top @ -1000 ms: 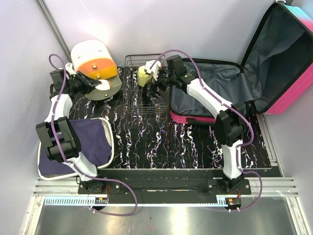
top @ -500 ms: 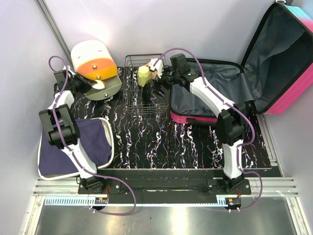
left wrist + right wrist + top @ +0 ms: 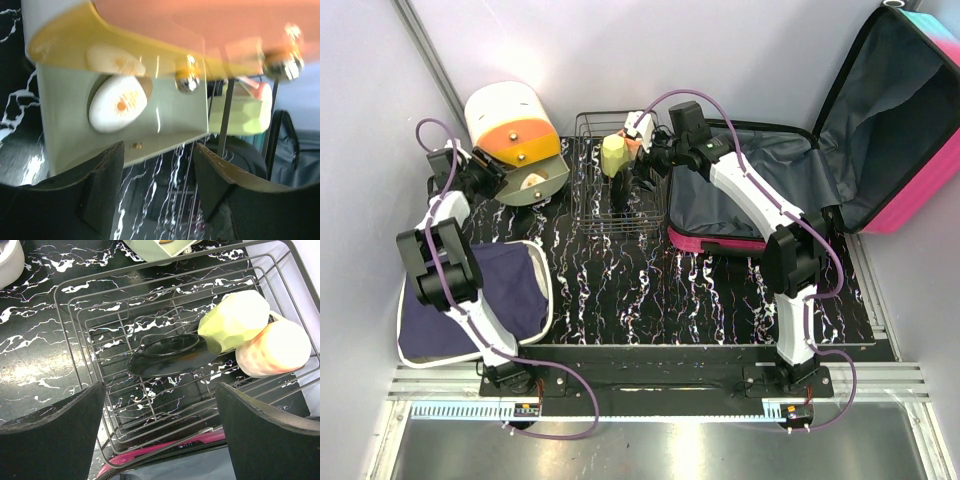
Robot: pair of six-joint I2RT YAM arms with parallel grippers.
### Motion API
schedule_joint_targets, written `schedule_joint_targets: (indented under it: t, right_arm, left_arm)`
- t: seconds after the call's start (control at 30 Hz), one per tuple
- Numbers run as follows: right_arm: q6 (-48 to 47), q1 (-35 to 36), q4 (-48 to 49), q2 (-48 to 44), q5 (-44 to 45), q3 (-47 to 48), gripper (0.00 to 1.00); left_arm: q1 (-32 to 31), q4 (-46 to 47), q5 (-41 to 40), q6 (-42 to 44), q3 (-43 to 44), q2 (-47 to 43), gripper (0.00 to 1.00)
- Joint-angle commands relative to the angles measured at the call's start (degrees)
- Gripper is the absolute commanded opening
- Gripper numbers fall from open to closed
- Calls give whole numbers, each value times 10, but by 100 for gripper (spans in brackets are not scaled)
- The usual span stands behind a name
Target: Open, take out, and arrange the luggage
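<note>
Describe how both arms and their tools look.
The left arm and right arm have white shells with black joints, and a purple cable loops along each. The left tool and right tool each carry two broad matte black fingers.

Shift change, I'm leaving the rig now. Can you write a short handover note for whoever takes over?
Left gripper: open, empty, at the round drawer box, a white oval piece in its drawer.
Right gripper: open, empty, over the wire basket holding two cups and a black dish.
Done: luggage open, lid up, back right.
To do: check lining for remaining items; cannot tell from here.
</note>
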Motion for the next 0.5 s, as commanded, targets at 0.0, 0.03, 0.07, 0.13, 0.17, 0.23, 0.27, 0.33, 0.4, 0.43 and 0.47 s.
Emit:
schedule_joint_targets:
  t: [0.0,0.03,0.07,0.13,0.17,0.23,0.27,0.33,0.4,0.43,0.47]
  right_arm:
    - [-5,-4,0,-3,0,15,99]
    - [-5,-3,0,-4,-1,12,99]
    - [-6,-4,0,-7,-1,8,99]
    - [-6,-5,2,-11,-1,2,99]
    - [-6,-5,2,-14,-2,-4,99]
    - [-7,-5,4,-18,-1,-11,99]
    - [-7,-6,4,-19,-1,-15,99]
    - [-6,-6,4,-22,0,-17,99]
    - [-5,-6,4,-25,3,-20,99]
    - [-5,-6,5,-27,4,-23,99]
    - [-4,-6,7,-29,6,-27,99]
  left_arm:
    - [5,0,3,108,-52,-112,58]
    - [-1,-26,0,139,-65,-134,56]
    - [-6,-42,-4,172,-69,-143,53]
    - [-26,-104,-1,269,-66,-153,40]
    - [-34,-127,-4,297,-61,-152,36]
    - [-61,-186,-18,370,-49,-144,24]
    - [-72,-195,-32,389,-47,-143,21]
    - [-104,-214,-61,461,-42,-134,13]
    - [-126,-216,-108,530,-35,-129,10]
    - [-149,-218,-127,556,-31,-117,9]
    - [-160,-219,-147,578,-25,-111,8]
